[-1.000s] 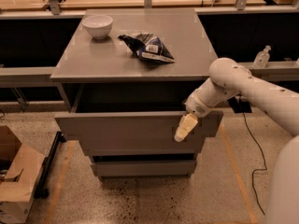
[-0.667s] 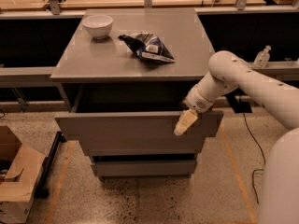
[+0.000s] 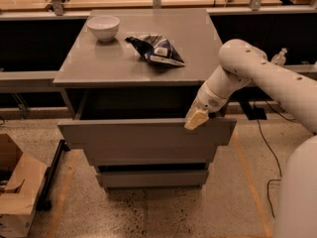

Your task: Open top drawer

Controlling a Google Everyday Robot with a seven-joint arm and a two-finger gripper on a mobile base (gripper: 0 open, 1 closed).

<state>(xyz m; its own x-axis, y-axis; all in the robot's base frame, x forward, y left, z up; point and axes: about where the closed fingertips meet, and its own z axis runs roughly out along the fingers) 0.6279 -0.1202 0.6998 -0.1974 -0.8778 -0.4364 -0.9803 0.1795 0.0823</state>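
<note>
Raised a little since a second ago: gripper, up off the face of the top drawer to its upper edge, just right of frame centre. Elbow of the arm higher as well. No shift meanwhile in the drawer front, nor in the bowl and the crumpled snack bag on the cabinet top.

Already pulled well out, to judge by the dark open cavity behind the front. Lies across the middle of the frame, under the cabinet top and above two narrower grey fronts.

Probably stiff and fairly heavy to draw: broad flat panel, matte grey, no handle, nothing on the face to pinch. Likely smooth enough to slip under a flat press. Best taken by hooking over the top lip from inside the cavity and pulling straight toward the bottom of the frame. Some risk of racking on the runners with a hold so far to the right; truer nearer the middle. Not fragile. Contents hidden.

Gripper at that top lip near its right end, on or just over the edge, seemingly touching it. Clenched or released: cannot tell. Nothing seen carried.
</note>
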